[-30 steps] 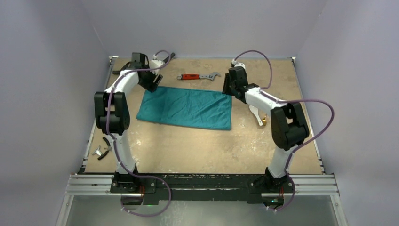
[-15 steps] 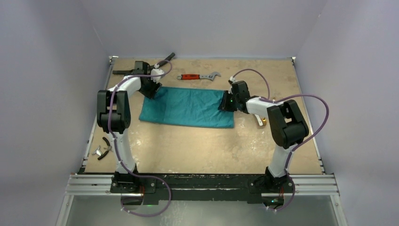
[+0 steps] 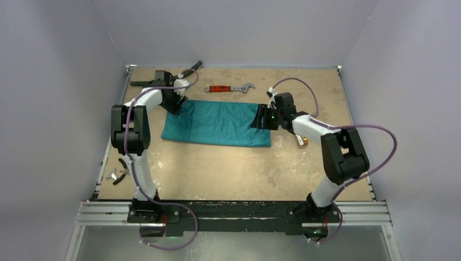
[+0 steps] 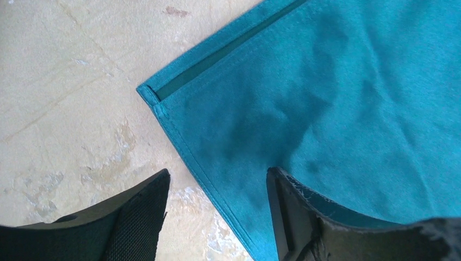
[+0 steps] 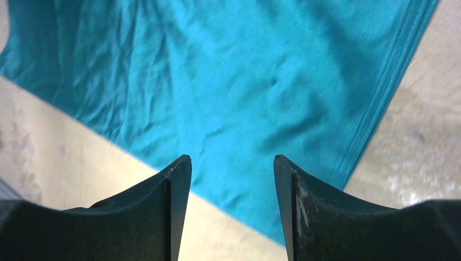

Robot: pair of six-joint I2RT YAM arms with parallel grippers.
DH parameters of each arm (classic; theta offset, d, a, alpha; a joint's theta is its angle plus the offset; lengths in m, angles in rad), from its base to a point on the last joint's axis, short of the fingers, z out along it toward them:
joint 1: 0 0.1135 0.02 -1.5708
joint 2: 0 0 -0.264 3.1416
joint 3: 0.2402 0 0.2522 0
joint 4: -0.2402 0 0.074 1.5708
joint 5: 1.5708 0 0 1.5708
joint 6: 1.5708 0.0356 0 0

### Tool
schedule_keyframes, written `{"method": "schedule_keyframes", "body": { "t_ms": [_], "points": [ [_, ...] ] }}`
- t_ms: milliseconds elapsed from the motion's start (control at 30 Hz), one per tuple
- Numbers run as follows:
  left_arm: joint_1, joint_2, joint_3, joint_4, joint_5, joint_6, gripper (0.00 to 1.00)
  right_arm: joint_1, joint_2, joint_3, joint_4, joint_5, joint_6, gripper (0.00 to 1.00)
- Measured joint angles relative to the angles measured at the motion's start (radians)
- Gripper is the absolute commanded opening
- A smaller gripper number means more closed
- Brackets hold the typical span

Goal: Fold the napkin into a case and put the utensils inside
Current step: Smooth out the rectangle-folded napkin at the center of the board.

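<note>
The teal napkin [image 3: 217,125] lies flat on the table as a wide folded rectangle. My left gripper [image 3: 175,102] is low over its far left corner. In the left wrist view this gripper [image 4: 217,174] is open and holds nothing; the napkin's hemmed edge [image 4: 179,141] runs between the fingers. My right gripper [image 3: 261,118] hovers at the napkin's right end. In the right wrist view it [image 5: 231,160] is open above the napkin [image 5: 244,81], with nothing gripped. The utensils [image 3: 300,140] show only as a small white and tan bit beside my right forearm.
A red-handled wrench [image 3: 228,88] lies behind the napkin. Black-handled pliers [image 3: 120,171] sit at the table's left edge. A dark long-handled tool [image 3: 190,68] rests at the back left, near the left arm. Grey walls enclose the table on three sides.
Both grippers have come down, the left at the napkin's far left corner and the right above its right end. The right gripper has opened and let the cloth go, and its elbow has swung to the right.
</note>
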Motion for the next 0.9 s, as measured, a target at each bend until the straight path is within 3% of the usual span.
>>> {"method": "schedule_keyframes", "body": {
  "t_ms": [100, 233, 300, 500, 900],
  "points": [
    [0.000, -0.018, 0.013, -0.049, 0.026, -0.003, 0.68, -0.001, -0.093, -0.054, -0.014, -0.039, 0.003, 0.43],
    [0.000, -0.065, 0.028, -0.139, 0.098, 0.006, 0.65, -0.002, -0.168, -0.141, -0.017, -0.101, 0.012, 0.10],
    [-0.002, -0.111, 0.018, -0.194, 0.141, 0.018, 0.63, -0.003, -0.177, -0.185, -0.021, -0.119, 0.021, 0.00],
    [-0.024, -0.240, -0.120, -0.269, 0.189, 0.073, 0.55, -0.017, -0.142, -0.261, -0.038, -0.135, 0.046, 0.00],
    [-0.028, -0.243, -0.264, -0.235, 0.095, 0.128, 0.52, -0.063, -0.104, -0.261, -0.021, -0.187, 0.050, 0.00]
  ]
}}
